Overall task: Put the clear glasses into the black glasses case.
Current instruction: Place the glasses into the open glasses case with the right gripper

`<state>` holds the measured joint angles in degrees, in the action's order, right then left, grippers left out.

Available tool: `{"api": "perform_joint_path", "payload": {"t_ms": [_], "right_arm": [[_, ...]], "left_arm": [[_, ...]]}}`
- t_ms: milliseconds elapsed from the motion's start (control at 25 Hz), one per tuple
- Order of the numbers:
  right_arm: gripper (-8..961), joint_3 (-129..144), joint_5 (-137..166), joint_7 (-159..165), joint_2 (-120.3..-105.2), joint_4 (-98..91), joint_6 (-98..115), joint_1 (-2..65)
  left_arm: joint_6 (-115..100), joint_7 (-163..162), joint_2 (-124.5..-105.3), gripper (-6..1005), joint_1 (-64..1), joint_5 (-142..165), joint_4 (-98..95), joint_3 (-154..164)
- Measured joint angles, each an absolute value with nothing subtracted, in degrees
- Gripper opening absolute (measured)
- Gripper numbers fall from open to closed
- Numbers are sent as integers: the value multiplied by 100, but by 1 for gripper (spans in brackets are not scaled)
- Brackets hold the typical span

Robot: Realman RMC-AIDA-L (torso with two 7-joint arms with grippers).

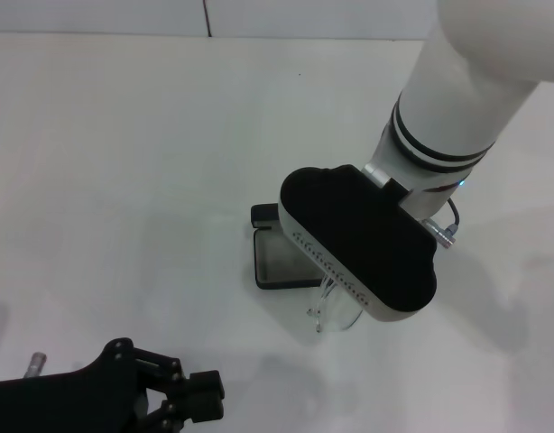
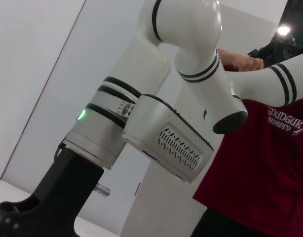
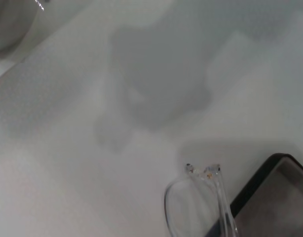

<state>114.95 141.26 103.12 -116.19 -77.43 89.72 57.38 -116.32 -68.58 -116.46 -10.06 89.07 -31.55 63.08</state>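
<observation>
the black glasses case [image 1: 281,262] lies open and flat on the white worktop [image 1: 124,162], grey lining up, and most of it is hidden in the head view under the right arm's wrist housing. the clear glasses [image 1: 336,311] sit at the case's near edge, on the side toward the robot: one lens and a folded arm stick out from under the housing, and in the right wrist view the clear frame [image 3: 198,207] lies just beside the case's rounded corner [image 3: 270,197], perhaps overlapping its rim (whether the frame rests on the worktop or is lifted off it cannot be told).

the right tool itself is not seen in any view; it is hidden beneath the arm, directly over the glasses and the case's near edge, so whether it is apart, together or clamped on the frame cannot be told.

the left tool [image 1: 191,401] is parked well away from the case, toward the robot and to its left, its fingers looking drawn together on nothing.

the relation that matters: the case's hollow lies just beyond the glasses, away from the robot, so the right arm is the nearer one and probably needs only a short carry away from the robot to bring the frame over the lining. which way the frame's long axis runs against the case's length cannot be read here
</observation>
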Motion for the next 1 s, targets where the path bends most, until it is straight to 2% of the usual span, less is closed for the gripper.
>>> {"api": "perform_joint_path", "payload": {"t_ms": [1000], "right_arm": [[385,11737,14160,10019,-11619,-7070,8480,5901]], "left_arm": [[-11636,-6612,-11649,100,-1169,9021,-2860,6308]]}}
